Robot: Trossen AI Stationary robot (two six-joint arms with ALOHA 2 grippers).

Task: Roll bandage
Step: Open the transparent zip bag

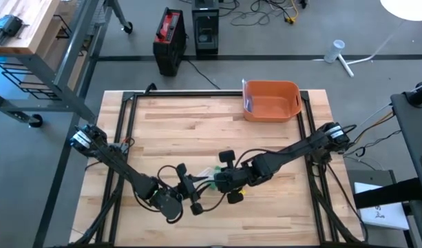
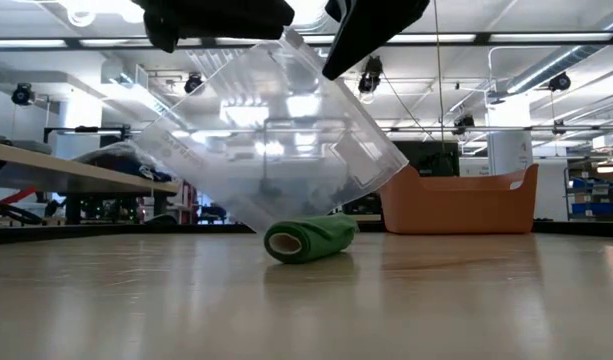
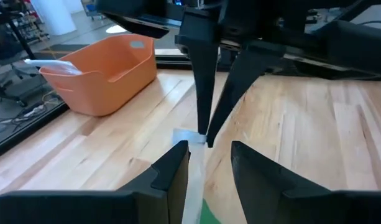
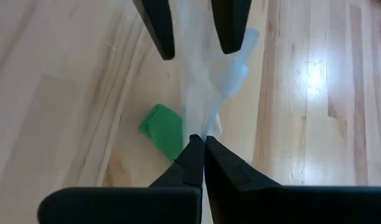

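The green bandage [image 2: 308, 240], rolled up, lies on its side on the wooden table [image 2: 466, 300], also seen as the roll [image 4: 162, 130] in the right wrist view. Above it hangs a clear plastic bag [image 2: 276, 140], tilted, its lower corner just over the roll. My right gripper [image 4: 204, 142] is shut on the bag's top. My left gripper [image 3: 210, 149] stands open around the bag's upper edge, close beside the right gripper [image 3: 206, 134]. Both meet near the table's middle [image 1: 211, 182]. My right gripper pinches a top corner of the clear bag [image 4: 201, 127] between its two fingertips, slanting down from above. The bag hangs below the fingers, tilted and clear of the table. My left gripper's fingers stand level on either side of the bag's upper edge [image 3: 193, 177]. The film runs along the inner side of one finger [image 3: 178, 168]. I cannot tell whether it is pinched.
An orange bin [image 1: 271, 100] stands at the table's far right, also in the low view [image 2: 456, 205]. Bare wood lies to the left and near side of the roll.
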